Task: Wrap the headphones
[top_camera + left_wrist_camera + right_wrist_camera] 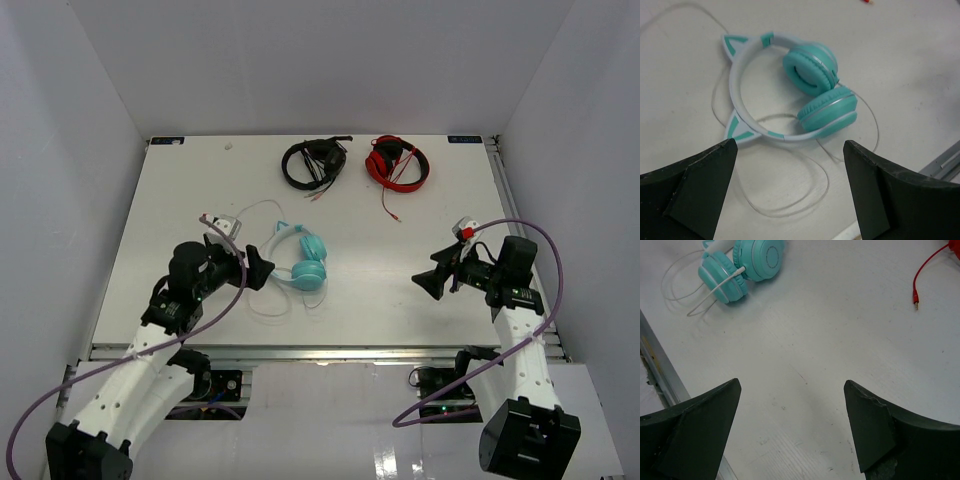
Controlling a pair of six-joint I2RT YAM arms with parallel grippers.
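L claw (258,268), white table (400,240), grey walls (320,70)

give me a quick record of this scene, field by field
target: teal cat-ear over-ear headphones, lying flat on white table
cable: thin white cable, loose loops, unwrapped
left claw: open, facing the headband, not touching
right claw: open, empty, above bare table
others: black over-ear headphones and red over-ear headphones near far edge

The headphones (790,90) lie flat beyond the spread left claw (790,200), white cable (785,210) looping between.
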